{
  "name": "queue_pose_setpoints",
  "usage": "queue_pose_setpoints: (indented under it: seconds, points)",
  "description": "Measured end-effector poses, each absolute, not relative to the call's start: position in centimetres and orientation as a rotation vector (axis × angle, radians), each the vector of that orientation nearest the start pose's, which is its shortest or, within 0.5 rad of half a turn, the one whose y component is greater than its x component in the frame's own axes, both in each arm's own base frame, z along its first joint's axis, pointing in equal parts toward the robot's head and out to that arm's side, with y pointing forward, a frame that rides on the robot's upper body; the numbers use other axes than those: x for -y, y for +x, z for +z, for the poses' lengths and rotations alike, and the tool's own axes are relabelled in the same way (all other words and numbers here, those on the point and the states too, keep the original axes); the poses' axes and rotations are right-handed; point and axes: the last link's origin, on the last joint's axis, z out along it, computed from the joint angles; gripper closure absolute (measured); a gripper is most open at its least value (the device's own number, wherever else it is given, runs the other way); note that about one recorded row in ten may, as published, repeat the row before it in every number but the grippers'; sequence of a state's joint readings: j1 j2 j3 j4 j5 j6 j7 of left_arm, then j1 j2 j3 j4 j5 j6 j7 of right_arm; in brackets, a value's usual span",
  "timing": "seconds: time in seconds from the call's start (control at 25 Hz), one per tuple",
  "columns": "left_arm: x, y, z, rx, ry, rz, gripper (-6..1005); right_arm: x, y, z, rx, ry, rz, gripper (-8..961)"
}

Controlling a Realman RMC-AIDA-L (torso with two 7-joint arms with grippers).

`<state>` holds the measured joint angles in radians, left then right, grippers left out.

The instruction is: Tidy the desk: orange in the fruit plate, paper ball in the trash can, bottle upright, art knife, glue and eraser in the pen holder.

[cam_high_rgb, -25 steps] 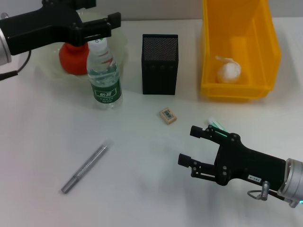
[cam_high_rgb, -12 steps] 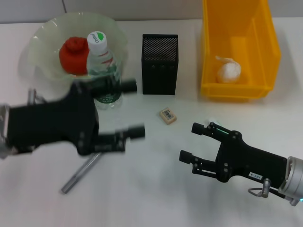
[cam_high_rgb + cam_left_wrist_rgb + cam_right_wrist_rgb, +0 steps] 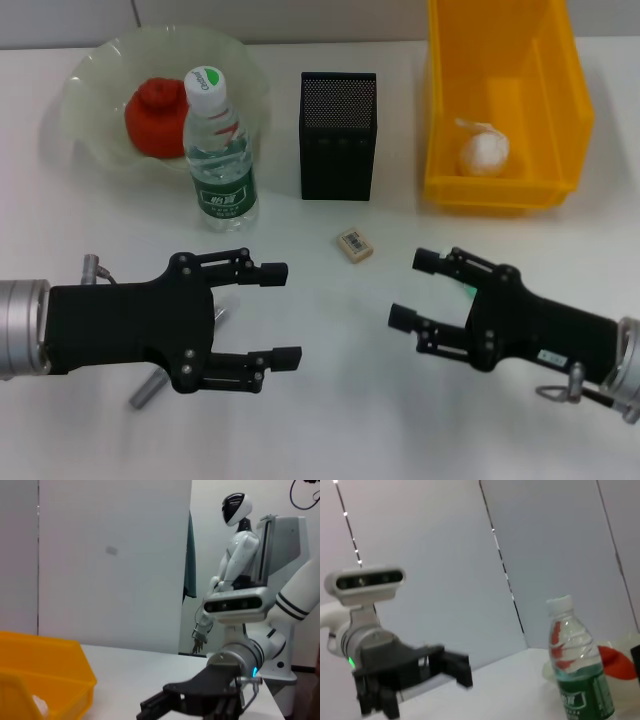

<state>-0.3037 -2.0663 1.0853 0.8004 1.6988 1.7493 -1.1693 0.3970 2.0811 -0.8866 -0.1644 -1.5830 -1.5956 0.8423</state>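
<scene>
The orange (image 3: 152, 117) lies in the pale fruit plate (image 3: 88, 72) at the back left. In front of the plate the bottle (image 3: 221, 160) stands upright; it also shows in the right wrist view (image 3: 577, 665). The paper ball (image 3: 483, 152) rests in the yellow trash can (image 3: 562, 90). The eraser (image 3: 354, 245) lies before the black pen holder (image 3: 338, 135). My left gripper (image 3: 282, 313) hovers open at the front left, covering most of the silver art knife (image 3: 143, 392). My right gripper (image 3: 412, 289) is open at the front right, over the glue, which is almost hidden.
The left wrist view shows the yellow bin (image 3: 45, 680) and the right arm's gripper (image 3: 200, 705). The right wrist view shows the left arm's gripper (image 3: 445, 665). White tabletop lies between the two grippers, below the eraser.
My left arm swung from the back left near the plate down to the front left, over the art knife. The right gripper shifted slightly right and now covers the glue.
</scene>
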Motion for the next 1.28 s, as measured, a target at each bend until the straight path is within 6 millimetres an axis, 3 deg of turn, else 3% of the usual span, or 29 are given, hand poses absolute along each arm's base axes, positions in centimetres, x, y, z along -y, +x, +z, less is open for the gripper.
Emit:
queue_pose_setpoints:
  seconds: [0.16,0.36,0.56,0.72,1.04,1.28]
  points:
    - [-26.2,-25.4,-1.4,0.233,-2.928,-0.860,193,-25.6,28.1,-4.4,-0.645,-2.580,1.120,135]
    - [-26.3,-25.3,-2.0,0.234,-2.941,-0.849,193,-27.8,27.4,-0.1,-0.794,-2.575,1.111,136]
    - [-26.0,-25.5,-2.5,0.247,-2.969,-0.837,194,-30.3,25.8,5.2,-0.964,-2.646,0.852,136]
    - [-25.9,-25.6,-2.7,0.259,-2.969,-0.834,194,-31.5,22.7,8.6,-0.999,-2.695,0.594,136]
    - [-25.9,-25.7,-2.9,0.273,-2.966,-0.831,194,-33.3,18.0,11.0,-1.137,-2.761,0.161,135]
    - [-25.5,-25.9,-3.2,0.278,-2.971,-0.841,194,-34.9,16.7,10.9,-1.252,-2.688,-0.128,136]
